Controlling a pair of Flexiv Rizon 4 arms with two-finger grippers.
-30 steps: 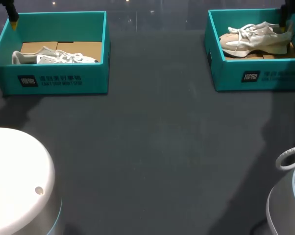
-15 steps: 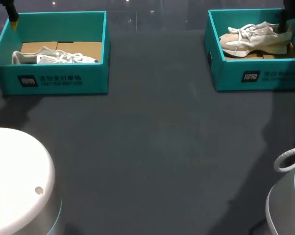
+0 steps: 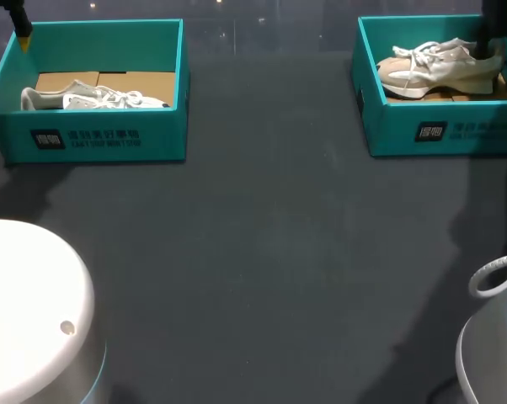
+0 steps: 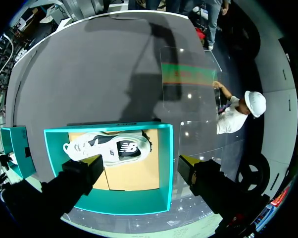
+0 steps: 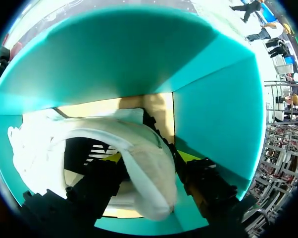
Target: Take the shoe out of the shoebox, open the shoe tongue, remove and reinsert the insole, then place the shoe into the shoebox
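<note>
Dark grey tabletop (image 3: 262,252) below, with two teal boxes toward its far side. Resting sole-down in the right shoebox (image 3: 405,135): the beige shoe (image 3: 430,69), toe toward the table's middle, heel toward the box's outer wall, laces on top. Lowered into that box at the heel end, the right gripper (image 5: 151,168). Seen from the right wrist, fingers (image 5: 102,186) astride the heel collar, one down inside the shoe's opening and the other outside it, between heel and teal wall. Both are in place about the collar, but not yet pinching it.

Judged as the very first step: shoe not yet gripped, fingers in place to close, sole still on the brown cardboard floor (image 5: 156,106). Next called for: closing the grip, then a straight rise, high enough for sole and toe to clear the wall. Then a carry to open table between the boxes, where the tongue can be worked. Likely to sag at the toe under a heel-only hold; soft collar liable to slip, so a slow lift advised.

Further off, over the far corner of the left shoebox (image 3: 93,139), the left gripper (image 4: 139,171): jaws spread wide, holding nothing, well above the white shoe (image 4: 107,148) lying inside.
</note>
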